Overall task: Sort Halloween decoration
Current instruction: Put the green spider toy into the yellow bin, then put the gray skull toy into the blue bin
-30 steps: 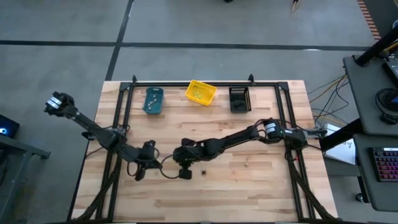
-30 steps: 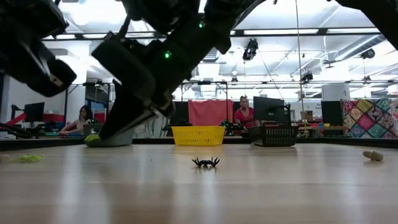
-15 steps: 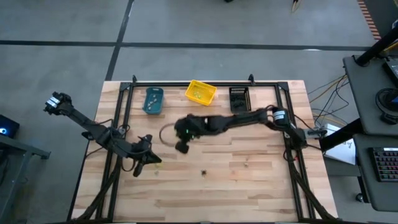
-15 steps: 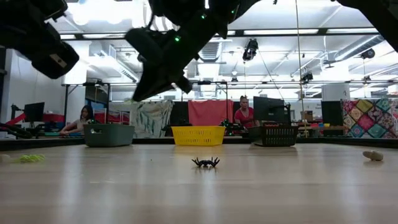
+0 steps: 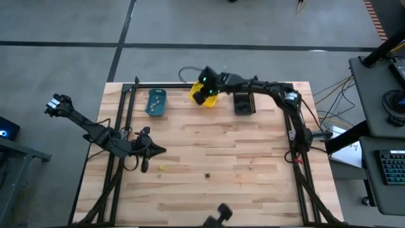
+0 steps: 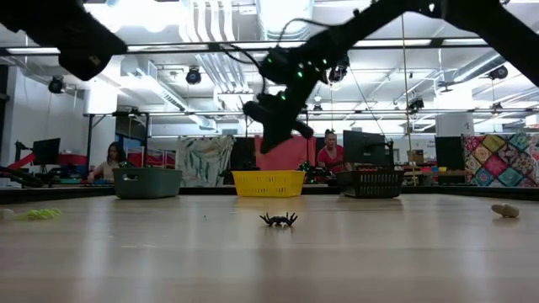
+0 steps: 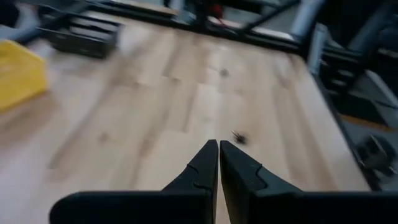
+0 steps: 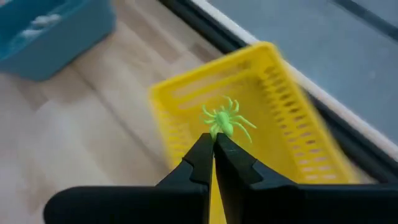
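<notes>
Wooden counter (image 5: 253,183) carries three bins in a row along its far edge: teal bin (image 5: 155,102) toward the far left corner, yellow bin (image 5: 209,98) near the middle, black bin (image 5: 244,101) just to its right. Right arm reaches from the right edge across to the far edge; right gripper (image 8: 213,138) hangs over the near rim of the yellow bin, jaws pressed together on a yellow-green spider (image 8: 225,120), which is lifted clear of the bin in the right wrist view. In the low view the same gripper (image 6: 268,135) sits above the yellow bin (image 6: 268,183), not touching it. Left arm lies over the left part of the counter, left gripper (image 7: 219,147) above bare wood near the left edge, jaws together with nothing between them. Black spider (image 5: 207,176) rests alone on the counter near the centre, toward the near edge, well apart from both grippers; the low view shows it flat on the wood (image 6: 279,220); in the left wrist view it is a small dark speck (image 7: 239,137) beyond the jaws. A small yellow-green piece (image 5: 161,168) lies on the counter left of the black spider, near the left gripper. Pale contents show inside the teal bin; kind cannot be told.
</notes>
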Controlling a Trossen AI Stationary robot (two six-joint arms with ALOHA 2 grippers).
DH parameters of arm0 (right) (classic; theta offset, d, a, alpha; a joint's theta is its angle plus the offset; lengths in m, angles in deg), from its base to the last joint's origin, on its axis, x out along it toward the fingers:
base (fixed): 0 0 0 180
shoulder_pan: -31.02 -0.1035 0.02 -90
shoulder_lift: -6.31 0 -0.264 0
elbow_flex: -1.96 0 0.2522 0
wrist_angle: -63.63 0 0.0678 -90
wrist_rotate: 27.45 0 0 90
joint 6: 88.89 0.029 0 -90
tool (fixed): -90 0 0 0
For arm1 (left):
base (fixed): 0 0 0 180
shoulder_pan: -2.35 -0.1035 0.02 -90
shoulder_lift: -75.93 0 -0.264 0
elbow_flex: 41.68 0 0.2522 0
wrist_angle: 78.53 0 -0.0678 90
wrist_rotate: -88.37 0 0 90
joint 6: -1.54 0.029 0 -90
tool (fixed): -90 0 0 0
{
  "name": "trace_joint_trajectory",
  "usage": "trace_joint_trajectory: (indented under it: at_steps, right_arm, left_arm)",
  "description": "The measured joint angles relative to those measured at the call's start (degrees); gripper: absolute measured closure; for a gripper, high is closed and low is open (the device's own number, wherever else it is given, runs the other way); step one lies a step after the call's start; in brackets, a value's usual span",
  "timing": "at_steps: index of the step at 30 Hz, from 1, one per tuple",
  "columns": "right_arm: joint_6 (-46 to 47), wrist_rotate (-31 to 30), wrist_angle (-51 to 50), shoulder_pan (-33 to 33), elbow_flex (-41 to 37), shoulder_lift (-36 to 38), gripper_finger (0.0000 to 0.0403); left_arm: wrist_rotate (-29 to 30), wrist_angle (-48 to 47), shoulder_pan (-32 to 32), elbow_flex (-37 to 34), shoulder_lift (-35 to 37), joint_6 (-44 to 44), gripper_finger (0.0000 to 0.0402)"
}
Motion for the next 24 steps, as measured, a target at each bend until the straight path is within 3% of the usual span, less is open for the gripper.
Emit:
trace_joint_trajectory:
  at_steps: [5,8,12,19,24]
  right_arm:
    - [-0.49,8.37,0.18,6.35,0.00,-1.24,0.0394]
    - [-1.31,13.05,0.15,8.00,0.00,-1.66,0.0393]
    - [-2.90,18.20,-0.10,8.53,-0.04,-1.65,0.0379]
    - [-3.66,18.91,-3.42,8.55,0.20,-1.62,0.0310]
    - [-5.96,18.94,-5.99,8.79,0.20,-0.22,0.0266]
  left_arm:
    - [8.23,-0.80,-0.29,1.83,-1.38,-5.44,0.0402]
    - [14.13,-0.69,-0.29,2.53,-3.03,-14.38,0.0402]
    - [17.43,-0.67,-0.29,3.84,-6.49,-25.77,0.0402]
    - [16.72,-1.07,-0.29,7.13,-14.74,-33.69,0.0402]
    - [6.73,-11.10,-0.29,11.44,-19.25,-46.58,0.0402]
